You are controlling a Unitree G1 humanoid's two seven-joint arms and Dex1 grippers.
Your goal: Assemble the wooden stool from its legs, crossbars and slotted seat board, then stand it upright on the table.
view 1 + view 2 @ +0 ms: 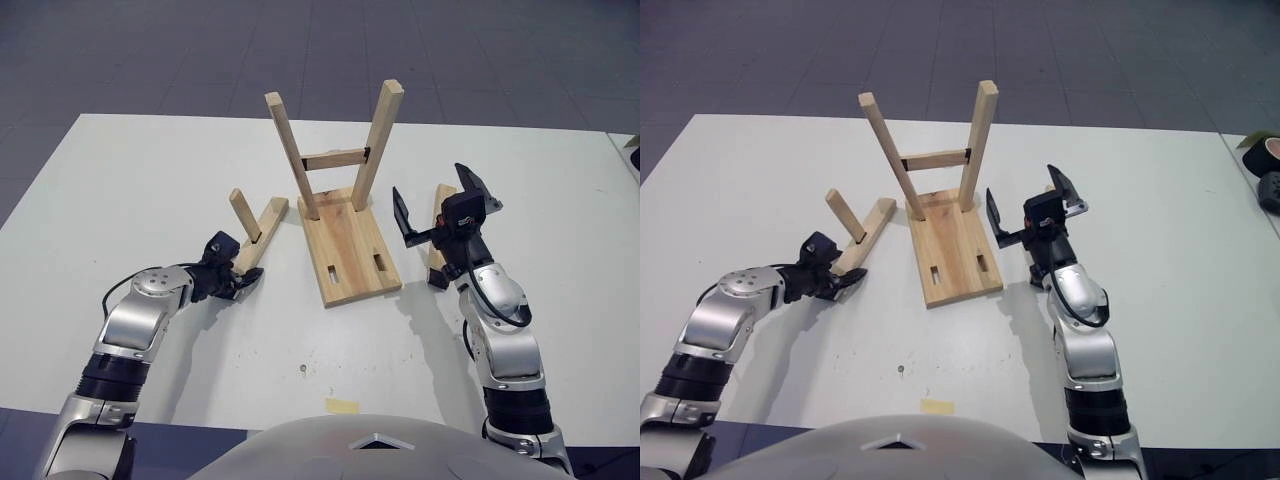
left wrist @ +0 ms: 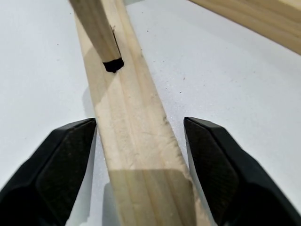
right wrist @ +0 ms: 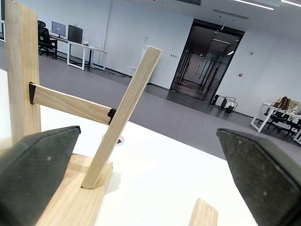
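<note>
Tape scrap [image 1: 341,406]: one small pale-yellow piece at the near edge of the white desk [image 1: 150,180].
Left pincer [image 1: 240,268]: open, its two black, pebbled fingers [image 2: 61,169] on either side of the near end of a lying leg. It is not clamped; a gap shows on at least one side.
Left leg [image 1: 265,228]: square-section pale wood with straight grain, flat on the desk left of the board. One short crossbar [image 1: 244,213] rises from it, black at the joint.
Seat board [image 1: 345,250]: flat rectangular plank lying mid-desk.
Slots: two small rectangular ones [image 1: 333,270] near the board's near end hold nothing. The far end carries two legs.
Right pincer [image 1: 438,205]: spread wide and gripping nothing, raised above the desk just right of the board.
Right leg [image 3: 203,215]: one loose leg on the desk beneath that pincer.
Standing legs: two, [image 1: 293,155] and [image 1: 377,145], leaning slightly apart.
Upper crossbar [image 1: 335,159]: one, joining the standing pair.
Count: four legs, two crossbars, one board.
</note>
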